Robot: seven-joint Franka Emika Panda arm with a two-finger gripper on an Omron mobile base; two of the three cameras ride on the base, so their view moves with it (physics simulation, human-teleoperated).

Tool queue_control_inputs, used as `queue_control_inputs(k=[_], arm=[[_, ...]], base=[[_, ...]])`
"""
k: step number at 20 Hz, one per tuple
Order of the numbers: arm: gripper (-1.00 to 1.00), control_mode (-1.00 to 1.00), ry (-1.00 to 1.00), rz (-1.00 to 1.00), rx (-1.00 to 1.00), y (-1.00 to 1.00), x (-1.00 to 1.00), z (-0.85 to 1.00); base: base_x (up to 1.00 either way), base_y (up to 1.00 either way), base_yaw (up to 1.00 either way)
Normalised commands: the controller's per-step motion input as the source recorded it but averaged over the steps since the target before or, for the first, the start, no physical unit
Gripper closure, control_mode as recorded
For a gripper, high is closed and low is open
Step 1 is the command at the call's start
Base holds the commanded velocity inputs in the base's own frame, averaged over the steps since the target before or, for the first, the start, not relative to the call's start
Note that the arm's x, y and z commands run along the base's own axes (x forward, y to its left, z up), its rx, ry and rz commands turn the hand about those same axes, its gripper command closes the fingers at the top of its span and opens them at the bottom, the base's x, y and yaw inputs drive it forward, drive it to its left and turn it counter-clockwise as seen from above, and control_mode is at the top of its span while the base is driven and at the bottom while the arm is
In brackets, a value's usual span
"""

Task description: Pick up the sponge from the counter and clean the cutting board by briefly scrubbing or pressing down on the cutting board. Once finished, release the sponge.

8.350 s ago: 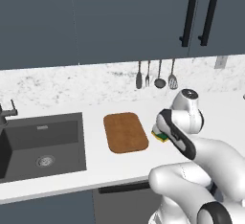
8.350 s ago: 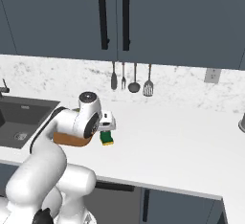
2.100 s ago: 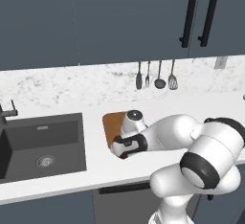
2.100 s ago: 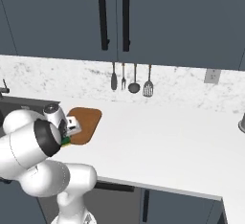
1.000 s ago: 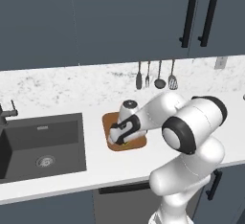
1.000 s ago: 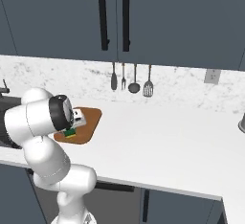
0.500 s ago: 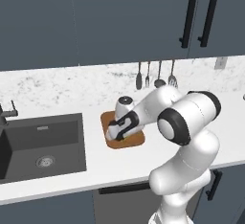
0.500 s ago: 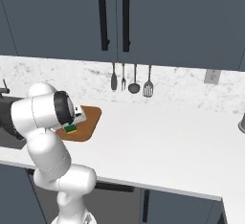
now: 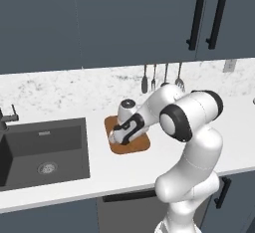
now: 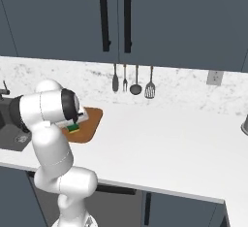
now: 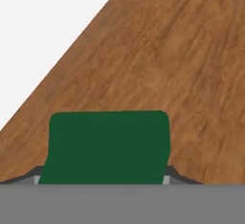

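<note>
The brown wooden cutting board (image 9: 135, 147) lies on the white counter (image 9: 60, 95), just right of the sink. My gripper (image 9: 116, 137) reaches down onto the board's left part, shut on the sponge (image 10: 73, 128), whose green and yellow layers show under the hand. In the hand view the sponge's dark green face (image 11: 108, 147) sits between the two fingertips, low against the cutting board (image 11: 158, 65), with white counter (image 11: 43, 22) beyond the board's edge. My gripper (image 10: 72, 123) hangs over the near left of the cutting board (image 10: 90, 121).
A dark grey sink basin (image 9: 45, 152) with a faucet (image 9: 6, 120) lies left of the board. Kitchen utensils (image 9: 162, 77) hang on the backsplash behind it. Dark cabinets run overhead. Open counter (image 10: 164, 138) stretches to the right.
Since the earliest frames the sponge has been carried from the counter right of the board onto the board. Over the last second my gripper has slid it slightly left across the wood.
</note>
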Motion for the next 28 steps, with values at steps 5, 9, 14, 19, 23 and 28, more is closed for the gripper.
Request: queue_control_inputs(k=[5,9,14,19,23,28], arm=[[1.0,-1.0,-0.28,-0.01,0.04,0.0,0.01,-0.94],[1.0,-1.0,-0.04,-0.03,0.04,0.0,0.04,-0.03],[1.0,-1.0,0.0,-0.04,0.05,0.0,0.22,-0.36],[1.0,-1.0,0.0,-0.03,0.13,-0.19,0.19,-0.97],[1.0,-1.0,-0.04,-0.03,0.11,-0.19,0.06,-0.91],[1.0,-1.0,-0.01,-0.03,0.03,-0.07,0.1,-0.61]], base=[[0.0,0.0,0.0],[0.0,0.0,0.0],[0.0,0.0,0.0],[0.0,0.0,0.0],[0.0,0.0,0.0],[0.0,0.0,0.0]])
